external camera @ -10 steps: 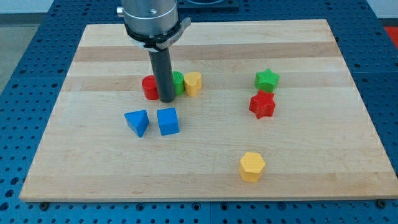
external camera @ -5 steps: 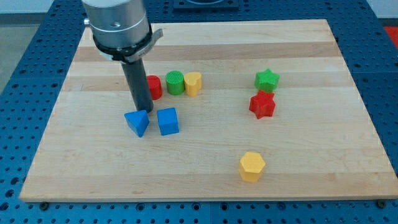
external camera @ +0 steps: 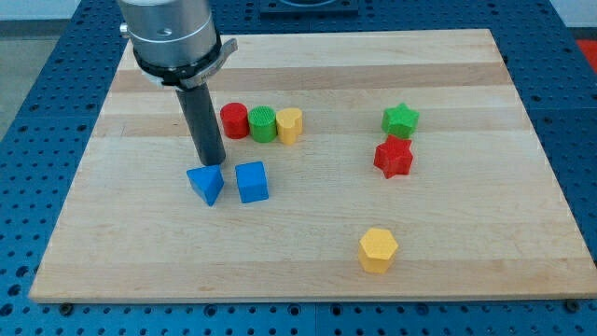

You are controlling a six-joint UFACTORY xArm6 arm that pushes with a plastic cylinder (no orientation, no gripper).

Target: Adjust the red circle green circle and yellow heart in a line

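The red circle (external camera: 233,120), the green circle (external camera: 263,123) and the yellow heart (external camera: 290,124) stand side by side in a row running left to right, near the middle of the wooden board (external camera: 466,233). They touch or nearly touch each other. My tip (external camera: 211,161) is to the lower left of the red circle, apart from it, and just above the blue triangle (external camera: 206,183).
A blue cube (external camera: 252,181) sits right of the blue triangle. A green star (external camera: 400,119) and a red star (external camera: 394,157) are at the view's right. A yellow hexagon (external camera: 378,249) lies near the bottom edge.
My tip moved left and down, from in front of the red and green circles to beside the blue triangle. The red circle now sits slightly higher, level with the green circle.
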